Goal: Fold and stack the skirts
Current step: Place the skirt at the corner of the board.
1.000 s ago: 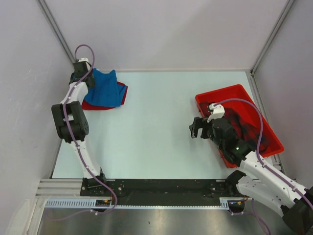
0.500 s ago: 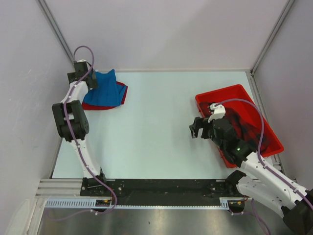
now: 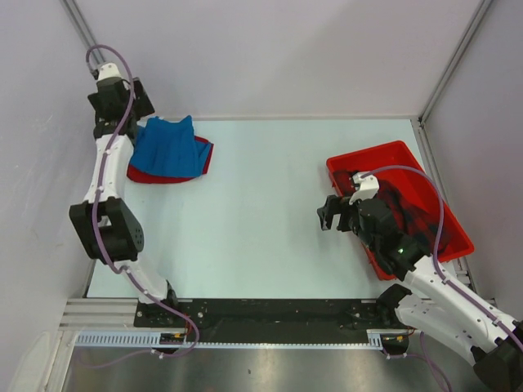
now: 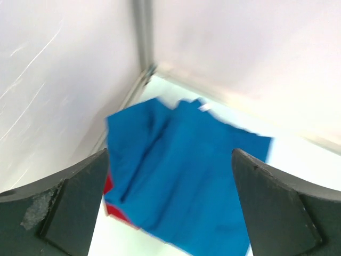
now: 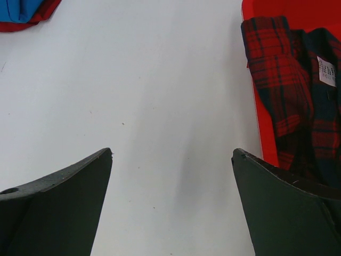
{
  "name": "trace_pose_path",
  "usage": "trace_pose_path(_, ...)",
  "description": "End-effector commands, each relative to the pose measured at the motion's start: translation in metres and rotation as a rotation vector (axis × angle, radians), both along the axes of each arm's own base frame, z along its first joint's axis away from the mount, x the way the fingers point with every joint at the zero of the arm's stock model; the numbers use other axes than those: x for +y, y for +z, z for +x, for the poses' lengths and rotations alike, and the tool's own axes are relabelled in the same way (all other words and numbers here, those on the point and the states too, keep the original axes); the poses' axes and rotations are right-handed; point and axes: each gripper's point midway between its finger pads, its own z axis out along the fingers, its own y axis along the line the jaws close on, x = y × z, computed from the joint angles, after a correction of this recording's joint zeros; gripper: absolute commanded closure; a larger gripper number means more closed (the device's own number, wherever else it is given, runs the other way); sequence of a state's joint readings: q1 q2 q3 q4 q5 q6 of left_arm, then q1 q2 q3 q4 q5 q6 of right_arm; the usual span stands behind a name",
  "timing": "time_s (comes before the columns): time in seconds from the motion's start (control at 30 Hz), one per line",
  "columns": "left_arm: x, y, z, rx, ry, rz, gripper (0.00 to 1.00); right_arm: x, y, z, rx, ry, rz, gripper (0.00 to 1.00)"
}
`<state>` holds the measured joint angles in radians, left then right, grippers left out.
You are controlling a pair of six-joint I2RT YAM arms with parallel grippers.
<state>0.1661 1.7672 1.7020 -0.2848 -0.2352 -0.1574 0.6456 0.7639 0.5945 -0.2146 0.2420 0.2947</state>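
Left hand [image 4: 169, 205] open, empty, above blue skirt [image 4: 181, 176], which lies on red skirt [image 4: 110, 185] at the desk's [image 3: 261, 196] far-left corner. Right hand [image 5: 170, 200] open, empty, beside tray [image 3: 384, 155] holding plaid skirt [image 5: 290, 96]. Its white label [image 5: 326, 71] is unreadable.

My two arms are white tubes with chunky black joints: the left arm [image 3: 108, 167], the right arm [image 3: 445, 294]. A purple cable [image 3: 400, 167] runs along each. A small green light [image 3: 398, 246] glows on the right one. My left pincer [image 4: 170, 154] and right pincer [image 5: 172, 152] have dark wedge-shaped fingers [image 5: 58, 202]; one left finger carries a pale scuff [image 4: 33, 209].
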Motion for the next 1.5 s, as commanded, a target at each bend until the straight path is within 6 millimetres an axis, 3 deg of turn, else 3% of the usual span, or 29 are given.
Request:
trace_pose_path(0.0,-0.038,-0.017,0.020,0.040,-0.134,0.041,0.00,-0.002,0.008,0.001,-0.023,-0.003,0.012,0.00)
trace_pose_path(0.17,-0.042,-0.058,0.047,0.161,-0.127,0.089,0.00,-0.004,0.009,0.002,-0.032,-0.015,0.004,0.00)
trace_pose_path(0.2,-0.042,-0.076,0.053,0.193,-0.130,0.087,0.00,-0.004,0.009,0.002,-0.034,-0.013,0.000,0.00)
trace_pose_path(0.27,-0.041,-0.083,0.061,0.201,-0.138,0.089,0.00,-0.005,0.007,0.005,-0.035,-0.020,-0.009,0.00)
trace_pose_path(0.4,-0.053,-0.127,0.077,0.269,-0.246,0.103,0.00,-0.004,0.001,0.009,-0.021,-0.030,-0.028,0.00)
trace_pose_path(0.63,-0.042,-0.190,0.083,0.428,-0.246,0.169,0.00,0.001,-0.003,0.012,-0.011,-0.019,-0.026,0.00)
trace_pose_path(0.77,-0.046,-0.206,0.087,0.474,-0.273,0.155,0.00,0.001,-0.004,0.013,-0.007,-0.018,-0.024,0.00)
trace_pose_path(0.83,-0.051,-0.197,0.089,0.448,-0.288,0.136,0.00,0.002,-0.004,0.014,-0.005,-0.018,-0.020,0.00)
trace_pose_path(0.93,-0.055,-0.164,0.089,0.383,-0.288,0.112,0.00,0.004,-0.003,0.013,-0.003,-0.012,-0.009,0.00)
trace_pose_path(1.03,-0.059,-0.110,0.086,0.278,-0.257,0.077,0.00,0.001,0.004,0.012,-0.008,-0.032,0.000,0.00)
trace_pose_path(1.07,-0.057,-0.079,0.081,0.226,-0.234,0.080,0.00,-0.001,0.005,0.013,-0.005,-0.048,0.000,0.00)
trace_pose_path(1.13,-0.059,-0.044,0.072,0.153,-0.154,0.031,0.00,-0.011,0.006,0.014,0.007,-0.117,0.019,0.00)
trace_pose_path(1.17,-0.061,-0.012,0.062,0.099,-0.130,0.024,0.00,-0.014,0.008,0.013,0.005,-0.136,0.029,0.00)
trace_pose_path(1.23,-0.074,0.015,0.044,0.066,-0.107,-0.004,0.00,-0.019,0.008,0.013,0.013,-0.178,0.044,0.00)
trace_pose_path(1.27,-0.093,0.045,0.029,0.018,-0.127,-0.013,0.00,-0.021,0.014,0.013,0.006,-0.191,0.057,0.00)
trace_pose_path(1.33,-0.103,0.048,0.005,0.025,-0.078,-0.052,0.00,-0.027,0.016,0.012,0.021,-0.220,0.060,0.00)
trace_pose_path(1.37,-0.117,0.051,-0.018,0.024,-0.080,-0.073,0.00,-0.029,0.023,0.014,0.016,-0.233,0.067,0.00)
trace_pose_path(1.43,-0.133,0.041,-0.044,0.030,-0.079,-0.149,0.00,-0.040,0.022,0.013,0.041,-0.284,0.053,0.00)
trace_pose_path(1.47,-0.146,0.018,-0.075,0.070,-0.097,-0.179,0.00,-0.048,0.026,0.016,0.048,-0.325,0.053,0.00)
